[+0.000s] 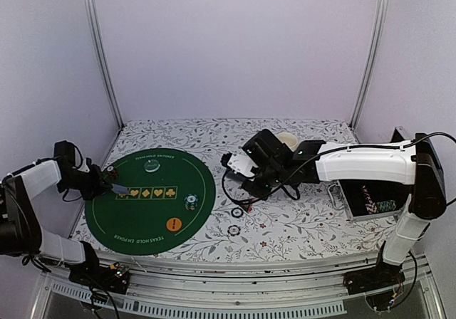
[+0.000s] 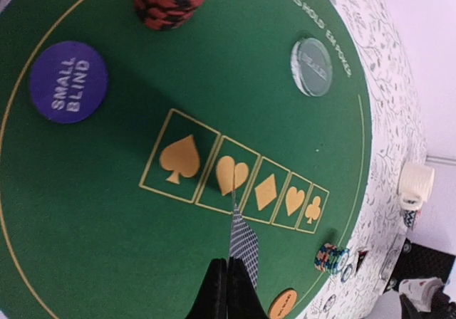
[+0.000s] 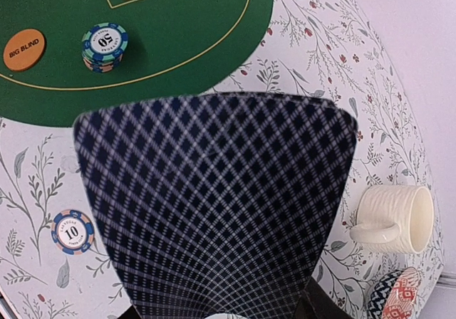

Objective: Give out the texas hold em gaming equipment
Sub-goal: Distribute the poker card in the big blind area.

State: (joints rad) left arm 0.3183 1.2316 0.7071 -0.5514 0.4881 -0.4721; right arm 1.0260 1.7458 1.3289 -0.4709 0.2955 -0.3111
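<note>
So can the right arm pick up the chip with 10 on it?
Probably not yet. The 10 chip lies uncovered on the flowery cloth, but the right hand is shut on playing cards, so it has nothing free to pinch with.

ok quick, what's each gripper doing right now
left gripper: shut, pinching an edge-on card
right gripper: closed on a diamond-backed card, one or a stack unclear

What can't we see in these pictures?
- Right card: face hidden, right wrist view shows its back only.
- Left card: nearly edge-on in left wrist view, face unreadable.
- Small dish: cut off by bottom edge, right wrist view.
- Box: contents too small, top view.
</note>
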